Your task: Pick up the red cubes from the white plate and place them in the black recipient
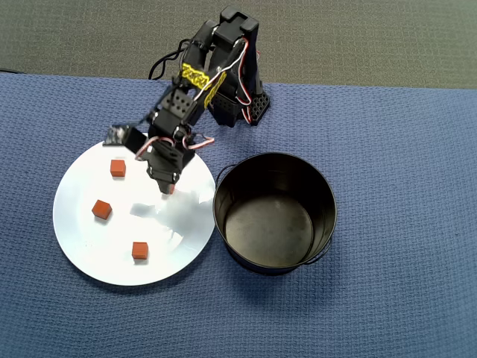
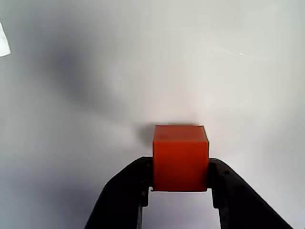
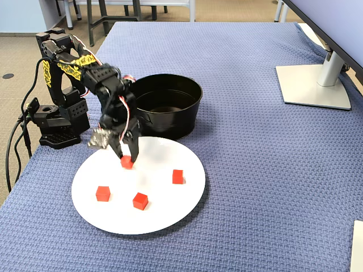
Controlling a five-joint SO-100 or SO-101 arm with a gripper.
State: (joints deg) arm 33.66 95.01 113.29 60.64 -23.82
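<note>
The overhead view looks straight down on the blue cloth (image 1: 387,224), taking in the whole white plate (image 1: 89,246), the black pot (image 1: 274,212) and the arm's base (image 1: 246,104) at the top. The fixed view stands off to one side, lower down, angled down across the same plate (image 3: 170,209) and pot (image 3: 170,107). The wrist view sits very close above the plate (image 2: 143,57), its gripper (image 2: 180,183) entering from the bottom edge.

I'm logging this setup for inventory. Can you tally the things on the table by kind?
Red cubes: 4 (one between the gripper fingers, three loose)
White plate: 1
Black pot: 1
Monitor stand: 1
Total: 7
</note>
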